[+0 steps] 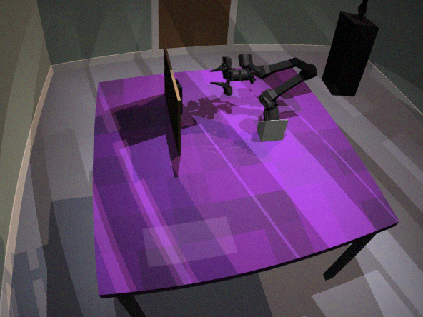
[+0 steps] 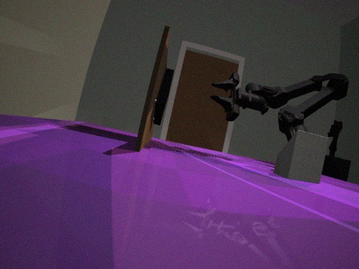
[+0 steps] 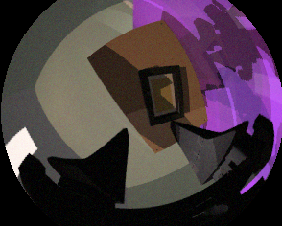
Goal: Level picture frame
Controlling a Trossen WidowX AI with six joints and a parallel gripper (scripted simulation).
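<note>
The black picture frame point(image 1: 179, 86) point(image 2: 164, 98) point(image 3: 148, 98) hangs on the near face of the upright brown board point(image 1: 171, 100) point(image 2: 155, 82) point(image 3: 136, 45). In the wrist view its sides are not parallel to the board's edges, so it looks turned on the board. The screw and the notched strip are hidden behind the frame. My gripper point(image 1: 211, 77) point(image 2: 211, 91) point(image 3: 150, 127) is open and empty. Its two fingers point toward the board, with a clear gap between their tips and the frame. Nothing touches the frame.
The board stands on the purple table point(image 1: 250, 207) point(image 2: 212, 194). The grey block point(image 1: 273, 131) point(image 2: 307, 157) stands by the arm's base. A black pedestal point(image 1: 349, 57) stands on the floor behind the table. A brown door point(image 1: 194, 14) point(image 2: 200, 103) is in the far wall.
</note>
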